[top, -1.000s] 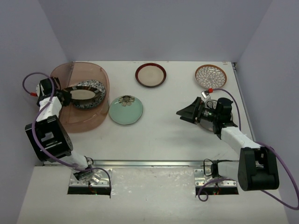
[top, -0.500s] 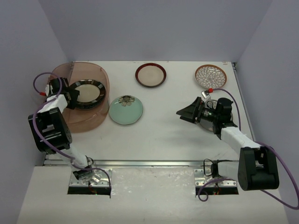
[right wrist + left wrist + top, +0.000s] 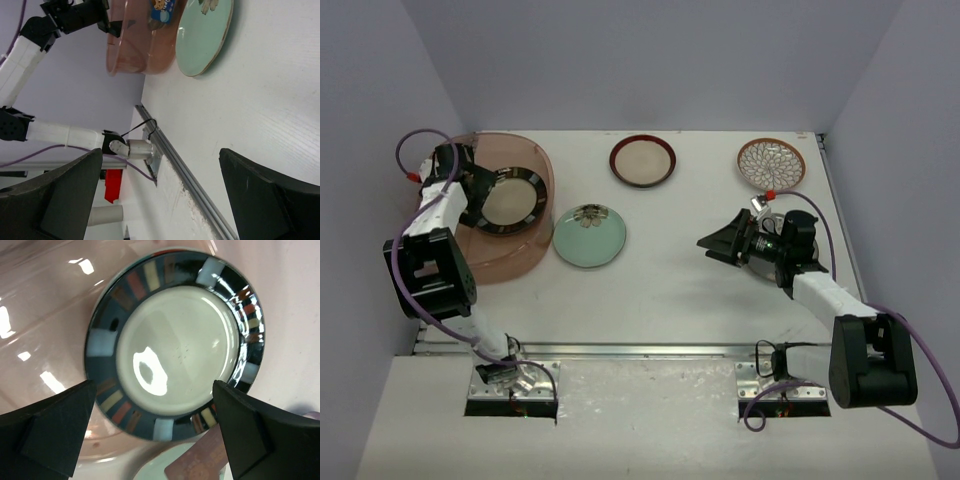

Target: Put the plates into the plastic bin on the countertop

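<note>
The black-rimmed cream plate lies flat inside the pinkish plastic bin at the far left of the countertop. My left gripper hangs open just above the plate's left rim, its fingers clear of it. A mint green plate lies beside the bin. A brown-rimmed cream plate and a brown-white petal plate sit at the back. My right gripper is open and empty above the table's right half.
A metal rail runs along the near edge. Lilac-grey walls close in the left, back and right sides. The left arm reaches over the bin's left end.
My left gripper has opened and let go of the black-rimmed plate, which went from tilted to flat in the bin. The left wrist shifted toward the back. The right arm stayed still.
</note>
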### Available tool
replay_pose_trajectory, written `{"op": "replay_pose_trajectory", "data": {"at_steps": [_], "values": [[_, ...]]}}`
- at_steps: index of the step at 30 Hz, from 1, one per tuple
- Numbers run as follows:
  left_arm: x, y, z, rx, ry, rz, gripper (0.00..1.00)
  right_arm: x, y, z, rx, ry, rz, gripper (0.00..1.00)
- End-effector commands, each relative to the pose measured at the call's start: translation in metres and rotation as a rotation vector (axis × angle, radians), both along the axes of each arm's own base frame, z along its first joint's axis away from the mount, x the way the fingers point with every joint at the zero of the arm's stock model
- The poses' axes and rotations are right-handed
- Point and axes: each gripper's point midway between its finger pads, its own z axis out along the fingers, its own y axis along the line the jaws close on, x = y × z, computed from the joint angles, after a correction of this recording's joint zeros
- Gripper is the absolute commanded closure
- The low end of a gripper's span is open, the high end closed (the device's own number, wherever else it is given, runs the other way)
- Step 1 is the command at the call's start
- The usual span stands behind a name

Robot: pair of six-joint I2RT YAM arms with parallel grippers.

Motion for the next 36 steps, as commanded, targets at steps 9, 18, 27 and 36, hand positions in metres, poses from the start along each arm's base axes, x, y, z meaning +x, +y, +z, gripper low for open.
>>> {"op": "replay_pose_trajectory", "data": {"at_steps": [9, 18, 27, 36], "values": [[-0.090, -0.077, 0.179, 0.224, -0.513, -0.382, 0.00, 0.030, -0.050, -0.023, -0.343, 0.205, -0.290, 0.01], [-0.138, -0.164, 0.141, 0.134, -0.555, -0.799, 0.00, 0.042, -0.157, -0.022, -0.357, 0.190, -0.805, 0.01], [-0.164, -0.143, 0.140, 0.388, -0.496, -0.608, 0.00, 0.071, -0.234, -0.035, -0.509, 0.327, -1.110, 0.01], [-0.162, -0.155, 0.127, 0.366, -0.453, -0.639, 0.00, -0.003, -0.241, -0.080, -0.565, 0.457, -1.197, 0.01]]}}
